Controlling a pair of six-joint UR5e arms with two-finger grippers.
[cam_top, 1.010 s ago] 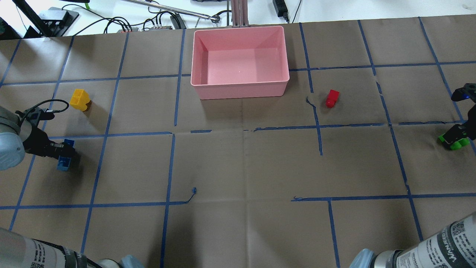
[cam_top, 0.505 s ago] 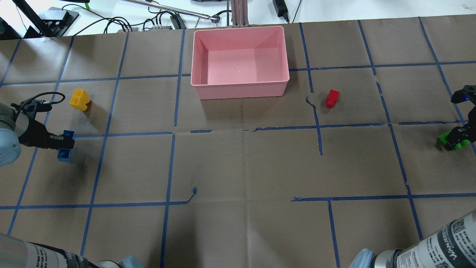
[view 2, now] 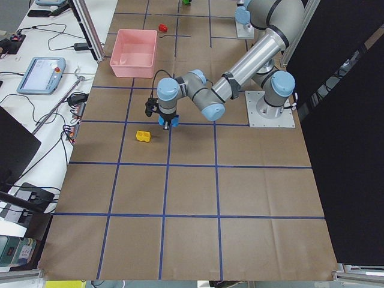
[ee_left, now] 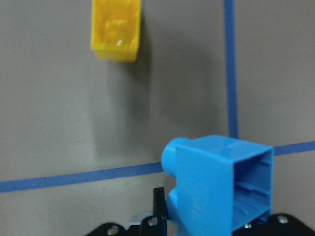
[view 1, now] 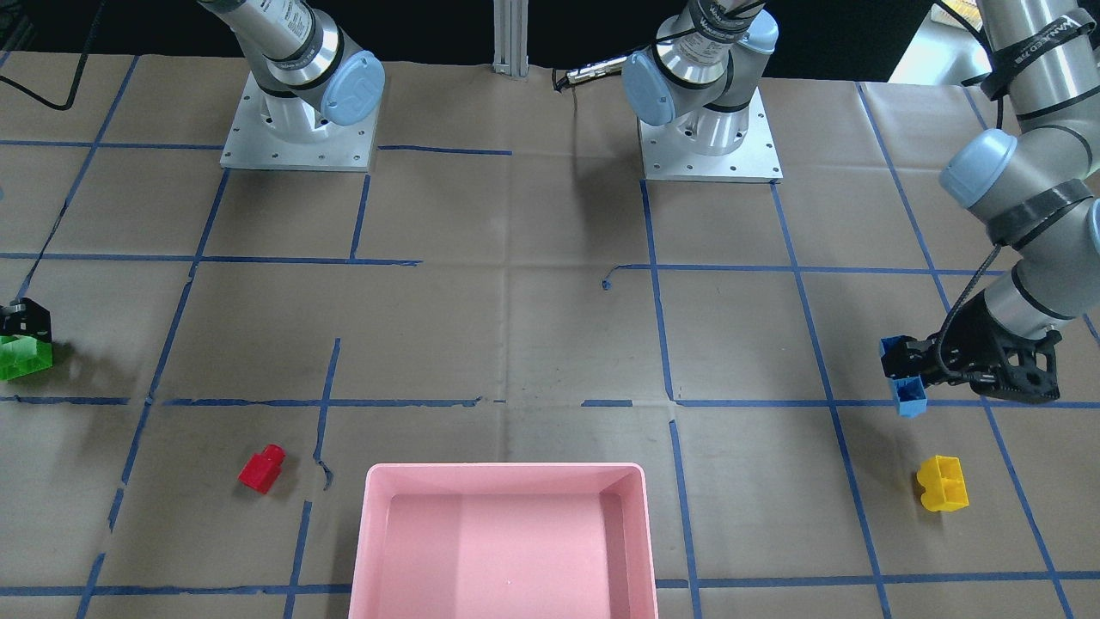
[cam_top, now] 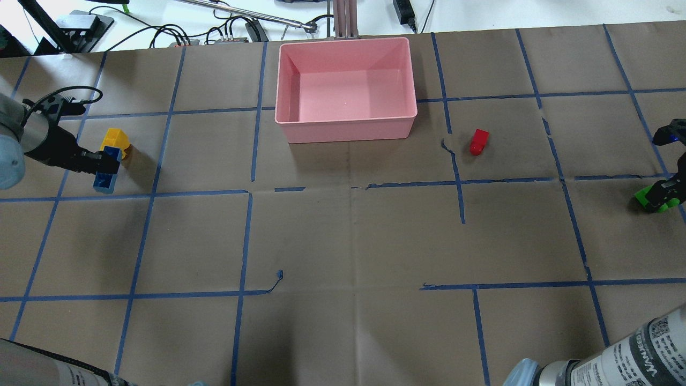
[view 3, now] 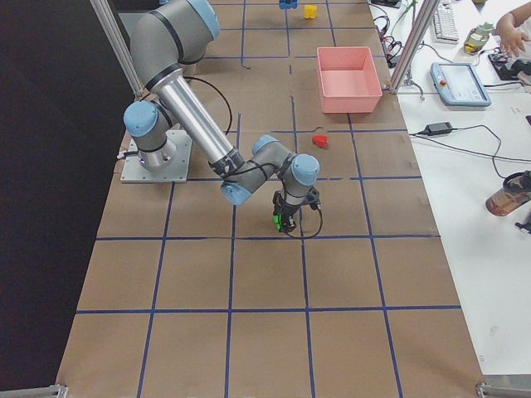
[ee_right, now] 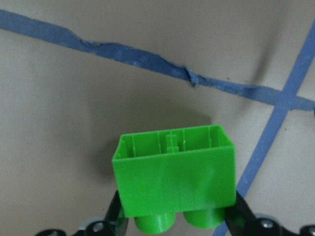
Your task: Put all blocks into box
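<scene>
Looking down on a brown paper-covered tabletop (cam_top: pixel 343 241) gridded with blue tape lines (cam_top: pixel 245 241). Finding the shallow pink plastic box (cam_top: pixel 348 128) sitting at the far middle edge, long side running left to right.

Clamping the blue three-stud plastic brick (cam_top: pixel 104 182) in the left claw (cam_top: pixel 102 163), far out on the robot's left. Running its long axis from the robot's side toward the far edge, far end aiming at the yellow two-stud plastic brick (cam_top: pixel 114 138) just beyond. In the left wrist view, turning its studs toward that view's left and its hollow underside toward the right.

Gripping the green two-stud plastic brick (cam_top: pixel 642 196) in the right claw (cam_top: pixel 660 197) at the tabletop's right edge. In the right wrist view, stretching its long axis across from jaw to jaw, pointing its studs back toward the claw and its hollow underside away.

Noting the tiny red plastic brick (cam_top: pixel 478 141) lying on the paper off the box's near right corner, long axis running roughly near to far, stud end aiming toward the robot.
</scene>
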